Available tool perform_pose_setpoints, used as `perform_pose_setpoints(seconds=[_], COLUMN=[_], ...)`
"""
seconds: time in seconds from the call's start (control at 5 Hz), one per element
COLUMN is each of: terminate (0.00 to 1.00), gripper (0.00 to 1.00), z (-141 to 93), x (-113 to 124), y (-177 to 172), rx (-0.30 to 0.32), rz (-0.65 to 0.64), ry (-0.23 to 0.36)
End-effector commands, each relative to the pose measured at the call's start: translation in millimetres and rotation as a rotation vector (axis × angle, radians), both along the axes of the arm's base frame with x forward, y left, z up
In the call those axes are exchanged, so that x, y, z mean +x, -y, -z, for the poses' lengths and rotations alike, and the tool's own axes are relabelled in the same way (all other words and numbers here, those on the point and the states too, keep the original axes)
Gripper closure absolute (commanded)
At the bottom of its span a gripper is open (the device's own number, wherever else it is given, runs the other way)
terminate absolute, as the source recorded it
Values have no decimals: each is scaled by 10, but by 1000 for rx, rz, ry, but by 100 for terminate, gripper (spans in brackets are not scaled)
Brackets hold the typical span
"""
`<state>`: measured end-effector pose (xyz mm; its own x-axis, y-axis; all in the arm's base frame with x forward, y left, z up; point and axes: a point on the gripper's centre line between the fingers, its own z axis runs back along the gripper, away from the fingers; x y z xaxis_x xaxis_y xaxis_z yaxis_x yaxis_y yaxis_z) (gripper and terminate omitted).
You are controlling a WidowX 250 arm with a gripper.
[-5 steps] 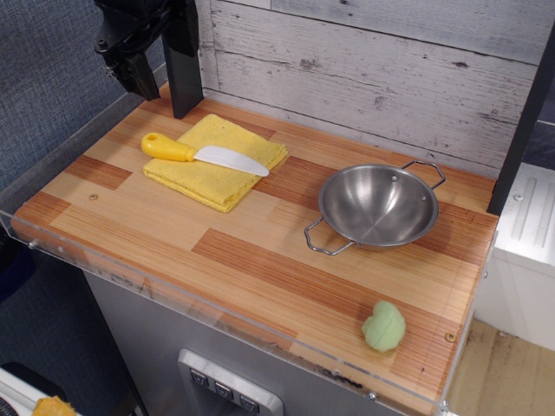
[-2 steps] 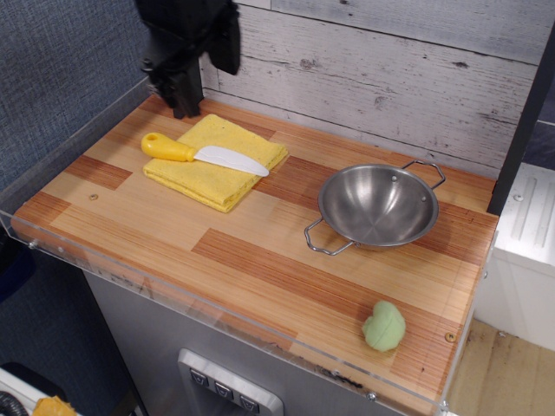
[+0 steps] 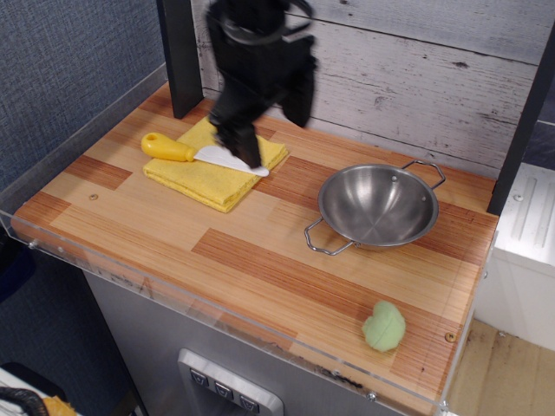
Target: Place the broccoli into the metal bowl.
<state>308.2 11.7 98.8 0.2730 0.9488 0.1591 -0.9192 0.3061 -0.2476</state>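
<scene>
The broccoli (image 3: 383, 326) is a small pale green lump lying on the wooden table near its front right corner. The metal bowl (image 3: 378, 206) stands empty at the right middle of the table, with wire loop handles at its front left and back right. My gripper (image 3: 244, 147) is black and blurred with motion. It hangs above the right part of the yellow cloth, far to the left of the bowl and the broccoli. Its jaws stand wide open. It holds nothing that I can see.
A folded yellow cloth (image 3: 208, 173) lies at the back left with a yellow-handled knife (image 3: 186, 152) on it. A black post (image 3: 181, 56) stands at the back left corner. A clear raised rim (image 3: 217, 319) runs along the table's front and left edges.
The gripper has swung from the far back left corner to the right and forward, and now hangs over the yellow cloth. The broccoli, bowl and knife have not moved.
</scene>
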Motion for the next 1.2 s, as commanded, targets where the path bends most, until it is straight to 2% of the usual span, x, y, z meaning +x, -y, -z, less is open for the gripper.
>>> perform_pose_setpoints(seconds=[0.0, 0.2, 0.6, 0.8, 1.0], terminate=[0, 0, 0, 0, 0], gripper=[0, 0, 0, 0, 0], z=[-36, 47, 211, 307, 384], x=[-237, -359, -469, -497, -506], y=[602, 821, 1144, 1079, 873], rx=[1, -16, 27, 108, 116], rz=[197, 293, 486, 646, 651], ry=[22, 10, -7, -48, -53])
